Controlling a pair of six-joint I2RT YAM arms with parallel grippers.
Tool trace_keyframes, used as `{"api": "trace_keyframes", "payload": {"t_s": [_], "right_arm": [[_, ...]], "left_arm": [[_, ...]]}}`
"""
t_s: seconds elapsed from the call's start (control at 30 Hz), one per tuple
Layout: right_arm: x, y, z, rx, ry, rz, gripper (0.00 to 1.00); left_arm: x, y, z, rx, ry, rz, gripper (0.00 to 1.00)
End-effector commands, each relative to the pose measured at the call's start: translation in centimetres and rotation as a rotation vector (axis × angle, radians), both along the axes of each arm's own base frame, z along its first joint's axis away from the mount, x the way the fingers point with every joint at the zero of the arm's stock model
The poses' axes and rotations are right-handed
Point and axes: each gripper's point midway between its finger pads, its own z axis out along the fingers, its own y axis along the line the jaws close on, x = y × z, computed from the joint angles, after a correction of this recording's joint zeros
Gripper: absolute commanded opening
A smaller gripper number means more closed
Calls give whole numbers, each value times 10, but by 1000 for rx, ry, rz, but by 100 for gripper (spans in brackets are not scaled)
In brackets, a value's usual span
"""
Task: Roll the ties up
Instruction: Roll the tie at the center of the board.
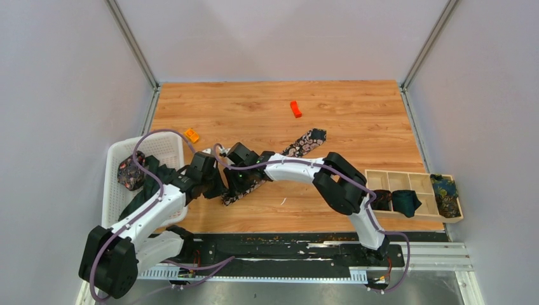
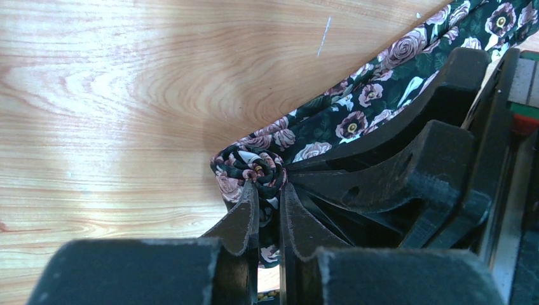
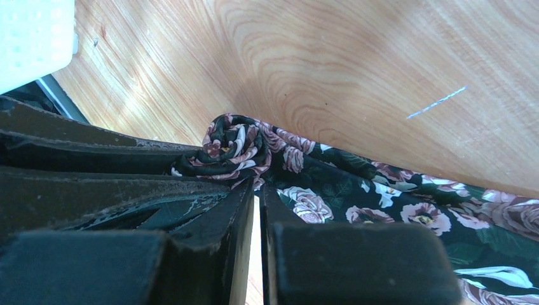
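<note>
Floral tie (image 1: 299, 145): lies flat on the wood, well forward of the arm bases and left of centre.
Long axis: diagonal; the wide end points far and right, the narrow end near and left, where the two grippers meet.
Roll (image 2: 253, 169): a small tight coil started at the near-left end, the rest of the strip unrolled beyond it.
Left gripper (image 2: 268, 194): jaws nearly together, the tips pinching one side of the coil; fabric shows between them.
Right gripper (image 3: 256, 190): jaws only a slit apart, the tips nipping the coil's other side.
Nearer arm: neither; both are at the coil, facing each other across it.
Coming move: I judge that rolling must run up the strip, toward the far right.
Table (image 1: 356, 114): smooth wood grain, bare along the tie's path.
Room: one orange block (image 1: 295, 109) is beyond the wide end, another (image 1: 192, 135) near the white basket (image 1: 113, 203); the compartment tray (image 1: 407, 173) sits well apart at right.
</note>
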Motion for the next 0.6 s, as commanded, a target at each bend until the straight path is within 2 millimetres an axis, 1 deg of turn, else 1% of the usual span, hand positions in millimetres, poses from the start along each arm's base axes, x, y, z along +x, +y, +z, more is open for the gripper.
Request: {"api": "trace_keyframes", "payload": {"t_s": [0.0,0.33,0.5,0.57], "right_arm": [[0,17,28,110,-39,34,11],[13,-12,51,87,-119,-14,18],[15,-28,55,79,-136,-39,20],[15,-33,54,75,-138,-44,20]], "left_arm": [[21,-11,12,-27,-64,-18,3],[27,-14,-1,-17,-35,-7,9],[31,-15,-6,-13,-25,-4,12],[32,-16,-6,-15,-23,-4,14]]}}
